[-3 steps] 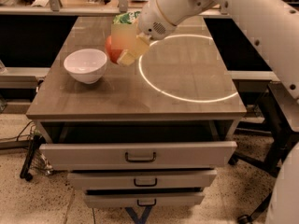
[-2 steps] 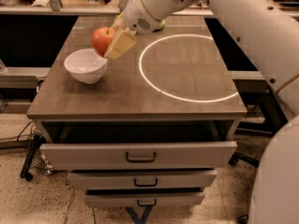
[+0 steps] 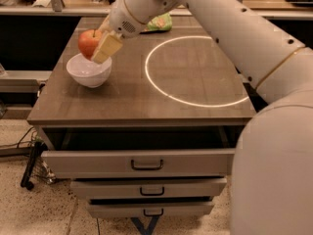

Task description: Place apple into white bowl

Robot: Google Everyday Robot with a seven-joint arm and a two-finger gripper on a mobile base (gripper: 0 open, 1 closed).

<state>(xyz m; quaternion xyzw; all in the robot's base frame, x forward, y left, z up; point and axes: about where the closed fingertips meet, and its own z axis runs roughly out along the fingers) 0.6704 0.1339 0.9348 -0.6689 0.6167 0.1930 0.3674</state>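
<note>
The red-orange apple (image 3: 88, 42) with a short dark stem is held in my gripper (image 3: 99, 46), just above the white bowl (image 3: 89, 71). The bowl stands on the left part of the brown table top (image 3: 122, 99). The gripper's pale finger (image 3: 107, 47) lies against the apple's right side; the other finger is hidden behind the apple. My white arm reaches in from the upper right, across the table.
A white ring (image 3: 195, 70) is marked on the right half of the table. A green bag (image 3: 158, 22) lies at the table's far edge behind the arm. Three drawers (image 3: 142, 163) stand partly open under the table front.
My gripper has carried the apple to the left, from near the table's middle back to just above the white bowl.
</note>
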